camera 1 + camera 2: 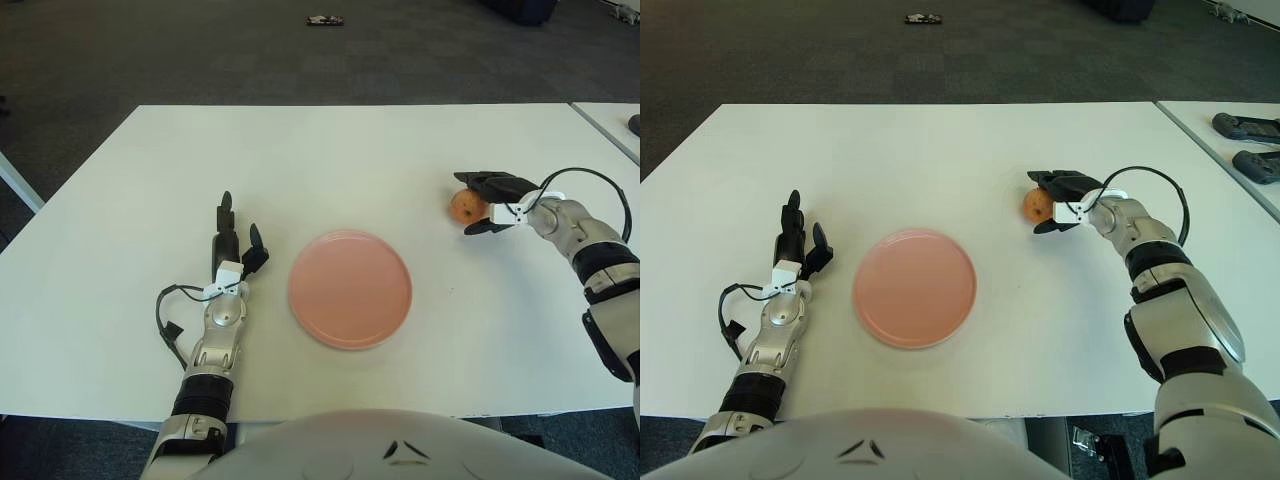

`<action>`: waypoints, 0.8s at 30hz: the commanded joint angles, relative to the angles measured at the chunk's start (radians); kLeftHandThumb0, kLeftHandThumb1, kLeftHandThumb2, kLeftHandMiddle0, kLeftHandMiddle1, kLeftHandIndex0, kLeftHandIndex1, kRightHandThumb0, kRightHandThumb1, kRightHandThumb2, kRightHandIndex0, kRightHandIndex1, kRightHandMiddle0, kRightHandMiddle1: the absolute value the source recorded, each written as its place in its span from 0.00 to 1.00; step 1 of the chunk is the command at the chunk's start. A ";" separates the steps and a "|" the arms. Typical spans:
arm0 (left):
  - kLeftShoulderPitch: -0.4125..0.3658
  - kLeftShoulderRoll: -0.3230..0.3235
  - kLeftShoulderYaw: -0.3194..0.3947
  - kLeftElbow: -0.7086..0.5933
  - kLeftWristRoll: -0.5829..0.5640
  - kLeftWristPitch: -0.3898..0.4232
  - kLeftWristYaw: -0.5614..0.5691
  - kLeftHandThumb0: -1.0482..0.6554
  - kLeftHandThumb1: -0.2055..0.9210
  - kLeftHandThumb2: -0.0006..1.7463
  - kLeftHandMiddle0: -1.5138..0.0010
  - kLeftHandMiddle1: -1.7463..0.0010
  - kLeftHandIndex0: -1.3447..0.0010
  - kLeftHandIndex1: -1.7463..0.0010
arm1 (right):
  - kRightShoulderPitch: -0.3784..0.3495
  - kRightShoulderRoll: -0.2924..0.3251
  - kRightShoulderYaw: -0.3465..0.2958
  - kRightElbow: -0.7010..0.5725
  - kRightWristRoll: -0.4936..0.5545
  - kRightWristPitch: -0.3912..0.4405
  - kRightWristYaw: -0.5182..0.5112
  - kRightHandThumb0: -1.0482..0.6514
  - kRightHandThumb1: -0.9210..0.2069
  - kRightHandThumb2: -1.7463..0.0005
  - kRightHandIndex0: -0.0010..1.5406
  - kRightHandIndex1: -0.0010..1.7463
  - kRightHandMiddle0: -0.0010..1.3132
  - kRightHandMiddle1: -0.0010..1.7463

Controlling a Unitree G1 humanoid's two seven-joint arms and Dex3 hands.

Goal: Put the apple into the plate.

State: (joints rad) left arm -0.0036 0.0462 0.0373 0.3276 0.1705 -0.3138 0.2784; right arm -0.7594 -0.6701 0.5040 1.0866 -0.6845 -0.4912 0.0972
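Right hand [493,203] reached out on a bent silver arm, black fingers [497,184] curled around a small orange apple [463,205]. Left hand [232,245] forward, fingers straight and relaxed.
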 commanded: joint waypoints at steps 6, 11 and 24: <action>0.007 -0.001 0.006 0.003 0.005 -0.002 0.007 0.18 1.00 0.54 0.90 1.00 1.00 0.84 | -0.006 0.018 0.029 0.021 -0.037 0.035 0.000 0.01 0.00 0.85 0.08 0.02 0.00 0.22; 0.007 -0.001 0.007 0.002 0.003 -0.003 0.006 0.18 1.00 0.54 0.90 1.00 1.00 0.83 | -0.012 0.030 0.034 0.008 -0.035 0.050 0.001 0.07 0.02 0.91 0.25 0.21 0.07 0.69; 0.007 -0.002 0.010 0.002 0.005 -0.003 0.013 0.18 1.00 0.54 0.90 1.00 1.00 0.83 | 0.003 0.045 0.008 0.023 -0.003 0.047 -0.046 0.29 0.46 0.58 0.45 0.95 0.41 1.00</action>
State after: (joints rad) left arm -0.0026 0.0436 0.0397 0.3270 0.1703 -0.3139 0.2816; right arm -0.7724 -0.6353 0.5149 1.0932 -0.6864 -0.4478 0.0576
